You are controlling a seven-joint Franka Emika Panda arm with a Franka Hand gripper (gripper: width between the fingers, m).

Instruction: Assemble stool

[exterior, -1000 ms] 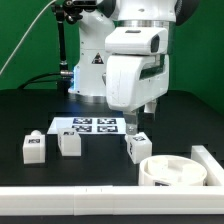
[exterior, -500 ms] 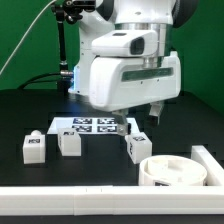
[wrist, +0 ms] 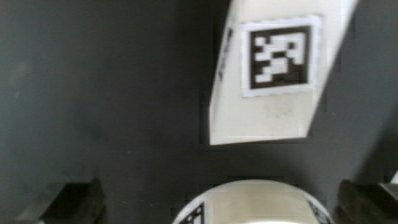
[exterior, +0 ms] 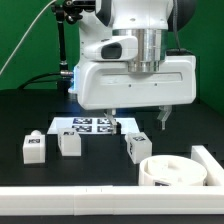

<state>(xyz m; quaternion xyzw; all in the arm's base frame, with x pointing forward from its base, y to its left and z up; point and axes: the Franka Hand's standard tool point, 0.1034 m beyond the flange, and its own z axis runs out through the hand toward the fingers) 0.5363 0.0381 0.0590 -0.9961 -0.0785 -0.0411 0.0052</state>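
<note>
Exterior view: seat [exterior: 172, 171] lies flat on tabletop [exterior: 30, 110], open ring upward, likely so legs can go in from above. Nearest leg [exterior: 137, 146] just beside seat, on marker board [exterior: 88, 125] side. Middle leg [exterior: 69, 142] and far leg [exterior: 34, 147] well apart from seat, set in a row, tags showing, probably for tracking. Tool [exterior: 136, 117] hangs above nearest leg, jaws wide, holding nothing; judged to be lining up a pick. Border rail [exterior: 80, 196] runs along seat's near side. Writing: tags are patterns only; sticker on arm base unreadable.
</note>
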